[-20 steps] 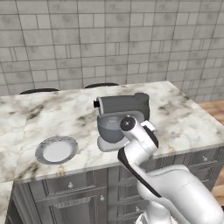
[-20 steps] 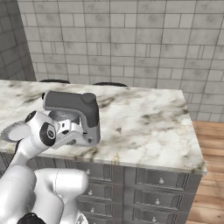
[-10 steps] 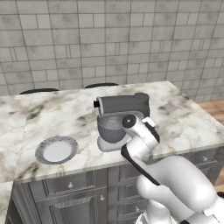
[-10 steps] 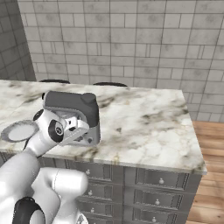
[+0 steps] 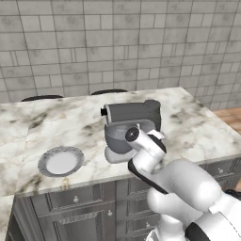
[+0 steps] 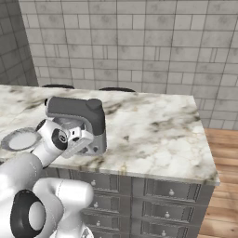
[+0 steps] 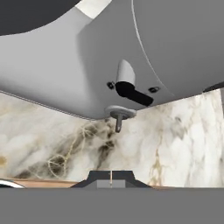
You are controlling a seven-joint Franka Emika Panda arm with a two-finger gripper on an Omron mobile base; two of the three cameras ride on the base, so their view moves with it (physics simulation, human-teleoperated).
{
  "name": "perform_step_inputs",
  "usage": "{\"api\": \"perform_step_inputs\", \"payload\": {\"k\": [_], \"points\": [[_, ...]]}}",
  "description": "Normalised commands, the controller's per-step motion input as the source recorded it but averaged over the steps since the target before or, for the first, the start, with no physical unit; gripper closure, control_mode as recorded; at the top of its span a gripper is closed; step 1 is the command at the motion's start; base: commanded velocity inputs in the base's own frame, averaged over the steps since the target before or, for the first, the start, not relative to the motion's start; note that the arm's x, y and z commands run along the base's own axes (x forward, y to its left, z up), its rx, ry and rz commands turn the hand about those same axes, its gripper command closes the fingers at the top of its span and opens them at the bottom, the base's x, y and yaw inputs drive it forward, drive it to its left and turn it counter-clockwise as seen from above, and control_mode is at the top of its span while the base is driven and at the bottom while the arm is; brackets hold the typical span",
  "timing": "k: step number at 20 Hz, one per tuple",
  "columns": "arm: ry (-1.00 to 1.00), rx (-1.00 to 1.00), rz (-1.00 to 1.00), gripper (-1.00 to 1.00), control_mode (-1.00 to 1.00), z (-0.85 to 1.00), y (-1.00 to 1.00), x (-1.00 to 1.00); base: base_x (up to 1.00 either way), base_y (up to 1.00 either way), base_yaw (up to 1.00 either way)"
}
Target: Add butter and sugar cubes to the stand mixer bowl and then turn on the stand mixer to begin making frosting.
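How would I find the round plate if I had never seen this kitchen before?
Look at the long marble counter in front of the tiled wall. Near its front edge stands a grey stand mixer, and the plate lies apart from it, toward the counter's left end in the left base view. It is the flat, round, light-grey thing, while the mixer is tall and dark on top.

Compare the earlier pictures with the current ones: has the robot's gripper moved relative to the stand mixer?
Yes. The wrist has risen and closed in on the stand mixer; the gripper now points at the underside of its head.
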Motion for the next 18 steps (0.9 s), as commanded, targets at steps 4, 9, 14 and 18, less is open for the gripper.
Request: {"api": "perform_step_inputs", "payload": {"k": [4,9,14,18], "points": [[0.00,-0.04,0.00,1.00,-1.00,-0.34,-0.02,0.16,0.00,0.00,0.00],[0.00,-0.02,0.00,1.00,-1.00,-0.24,-0.13,0.20,0.00,0.00,0.00],[0.00,0.00,0.00,1.00,-1.00,-0.05,-0.15,0.21,0.00,0.00,0.00],[0.00,0.00,0.00,1.00,-1.00,0.00,0.00,0.14,0.00,0.00,0.00]]}}
